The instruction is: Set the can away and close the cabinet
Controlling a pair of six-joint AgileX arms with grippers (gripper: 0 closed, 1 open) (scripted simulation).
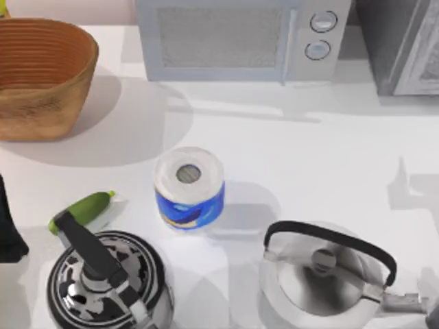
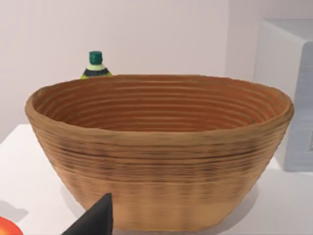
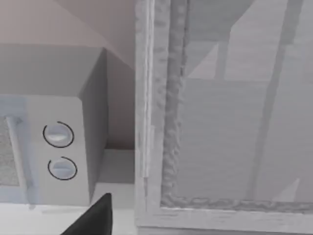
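The can is out of view. The grey cabinet point(image 1: 409, 48) stands at the table's back right corner. In the right wrist view its framed front point(image 3: 220, 122) is close ahead; I cannot tell whether its door is open or shut. My right gripper point(image 3: 97, 218) shows as one dark fingertip, low in front of the cabinet and the microwave point(image 3: 54, 147). My left gripper point(image 2: 98, 220) also shows as one dark fingertip, facing the wicker basket point(image 2: 161, 147). Part of the left arm point(image 1: 7, 233) is at the table's left edge.
The microwave point(image 1: 240, 38) stands at the back centre and the basket point(image 1: 41, 75) at the back left. A blue-and-white paper roll point(image 1: 189, 186) is mid-table, a green vegetable point(image 1: 84, 209) to its left. Two kettles point(image 1: 103, 281) point(image 1: 322, 277) line the front. A green-capped bottle point(image 2: 96, 64) stands behind the basket.
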